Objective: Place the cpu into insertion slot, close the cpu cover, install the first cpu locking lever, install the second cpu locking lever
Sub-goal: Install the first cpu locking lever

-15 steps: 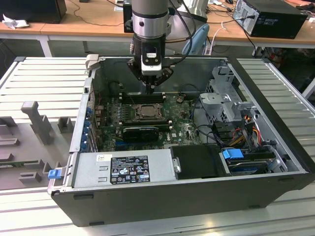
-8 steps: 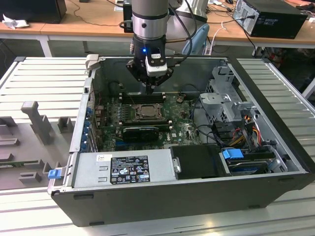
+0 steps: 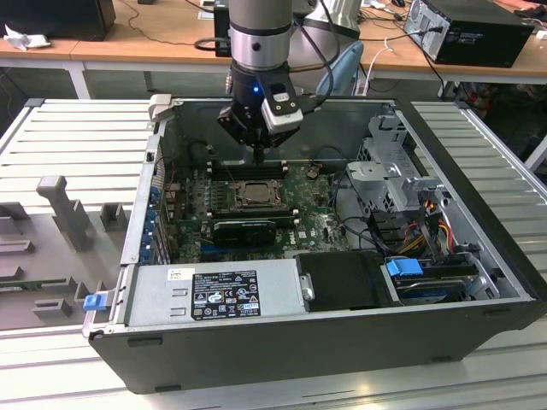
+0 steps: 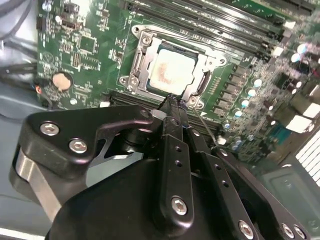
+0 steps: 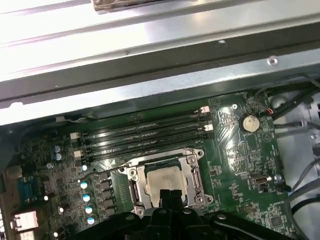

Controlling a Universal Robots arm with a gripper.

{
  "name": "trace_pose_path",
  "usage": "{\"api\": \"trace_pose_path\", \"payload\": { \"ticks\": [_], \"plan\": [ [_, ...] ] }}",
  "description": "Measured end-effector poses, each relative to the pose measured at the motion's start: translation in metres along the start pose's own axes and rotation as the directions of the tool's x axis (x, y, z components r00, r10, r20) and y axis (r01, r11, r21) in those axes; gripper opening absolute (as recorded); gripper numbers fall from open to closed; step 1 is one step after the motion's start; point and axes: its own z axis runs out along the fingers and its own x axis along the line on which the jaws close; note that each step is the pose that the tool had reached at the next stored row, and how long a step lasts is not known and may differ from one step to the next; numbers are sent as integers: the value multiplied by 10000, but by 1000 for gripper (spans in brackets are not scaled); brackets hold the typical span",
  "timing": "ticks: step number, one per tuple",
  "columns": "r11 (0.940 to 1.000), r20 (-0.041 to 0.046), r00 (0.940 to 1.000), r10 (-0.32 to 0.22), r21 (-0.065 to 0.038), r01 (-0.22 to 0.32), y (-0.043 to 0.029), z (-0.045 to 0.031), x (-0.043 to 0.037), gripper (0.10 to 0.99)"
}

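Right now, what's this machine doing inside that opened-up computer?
A robot arm's gripper hangs down inside an open computer case. Its fingers are pressed together, in the air above the chip. The chip sits in place on the green board, with the silvery cover frame lying flat around it.

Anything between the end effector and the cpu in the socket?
Nothing visible. The end effector hangs above the cpu cover, with the cpu bare in the cover's window.
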Motion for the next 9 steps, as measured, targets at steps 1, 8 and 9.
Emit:
{"api": "trace_pose_path", "payload": {
  "ticks": [1,8,9],
  "plan": [
    [9998,-7,9998,-194,-5,194,-1,2,4,106],
    [9983,-21,9983,-581,-19,581,-4,7,20,106],
    [9982,-22,9982,-604,-19,604,-4,7,23,106]
  ]
}}
